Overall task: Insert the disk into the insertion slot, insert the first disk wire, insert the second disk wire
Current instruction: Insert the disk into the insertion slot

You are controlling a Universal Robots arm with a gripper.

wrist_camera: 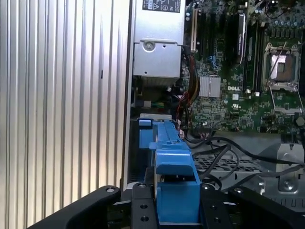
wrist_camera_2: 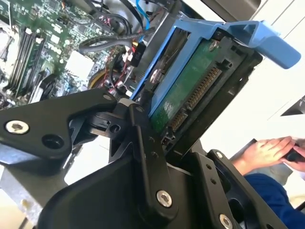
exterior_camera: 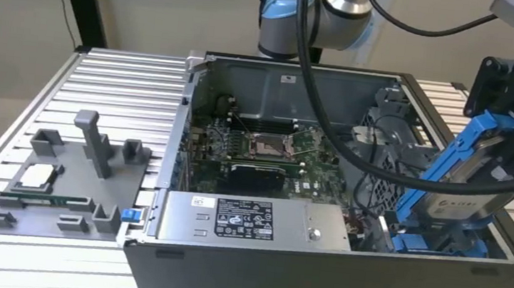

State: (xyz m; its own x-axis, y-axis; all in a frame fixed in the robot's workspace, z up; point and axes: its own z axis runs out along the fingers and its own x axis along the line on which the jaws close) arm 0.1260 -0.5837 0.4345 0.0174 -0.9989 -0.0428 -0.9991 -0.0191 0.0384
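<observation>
One ribbed table (exterior_camera: pixel 121 72) carries one open case (exterior_camera: pixel 319 279), with one power supply (exterior_camera: pixel 239 221) lying along the case's near wall. One disk (exterior_camera: pixel 465 207) stands tilted over the case corner at the exterior view's right, its lower end inside the case. My single pincer (wrist_camera: pixel 177 202) is clamped on the upper part of this disk.

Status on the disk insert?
The gripper: shut on the disk. Disk tilted, lower end by the insertion slot, not seated. Black cables close beside it.
</observation>
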